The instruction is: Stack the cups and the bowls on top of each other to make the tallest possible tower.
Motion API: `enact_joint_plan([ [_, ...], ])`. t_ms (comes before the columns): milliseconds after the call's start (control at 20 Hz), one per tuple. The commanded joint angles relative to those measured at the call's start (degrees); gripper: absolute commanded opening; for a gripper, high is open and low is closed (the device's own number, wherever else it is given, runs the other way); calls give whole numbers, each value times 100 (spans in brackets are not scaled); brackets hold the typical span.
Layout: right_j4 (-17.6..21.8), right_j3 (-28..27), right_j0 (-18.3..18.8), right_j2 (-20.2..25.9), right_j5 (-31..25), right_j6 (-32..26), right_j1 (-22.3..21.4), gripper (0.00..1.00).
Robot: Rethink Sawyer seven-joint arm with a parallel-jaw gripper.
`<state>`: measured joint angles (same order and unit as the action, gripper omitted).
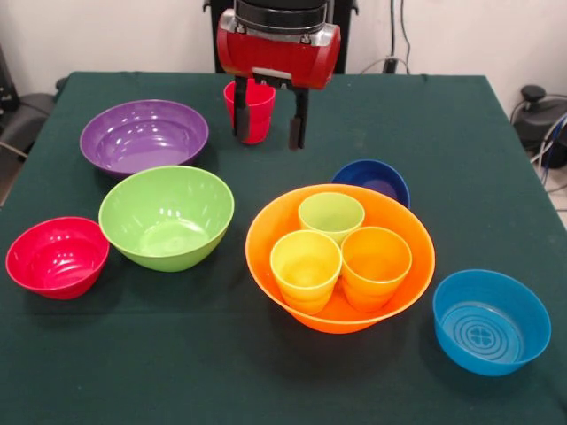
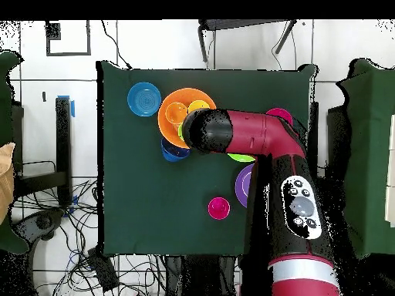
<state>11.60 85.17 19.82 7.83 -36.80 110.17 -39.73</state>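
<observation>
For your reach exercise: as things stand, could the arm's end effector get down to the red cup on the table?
Probably yes. The red cup stands upright and alone on the cloth, no bowl against it, and the open end effector hangs close by, so the way down looks free.

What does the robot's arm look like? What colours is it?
The arm is thick and round, shiny red with black joints. A white panel on it carries black buttons, and a silver band rings its base. The gripper has two straight black fingers under a red wrist block.
</observation>
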Motion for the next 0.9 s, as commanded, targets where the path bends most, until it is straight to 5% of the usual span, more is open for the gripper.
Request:
enact_joint_plan([
  [50,-252,369,188,222,-221,330,-75,100],
  [500,215,1829,621,15,736,123,-450,100],
  [900,595,2216,1045,3,1093,-193,-268,100],
])
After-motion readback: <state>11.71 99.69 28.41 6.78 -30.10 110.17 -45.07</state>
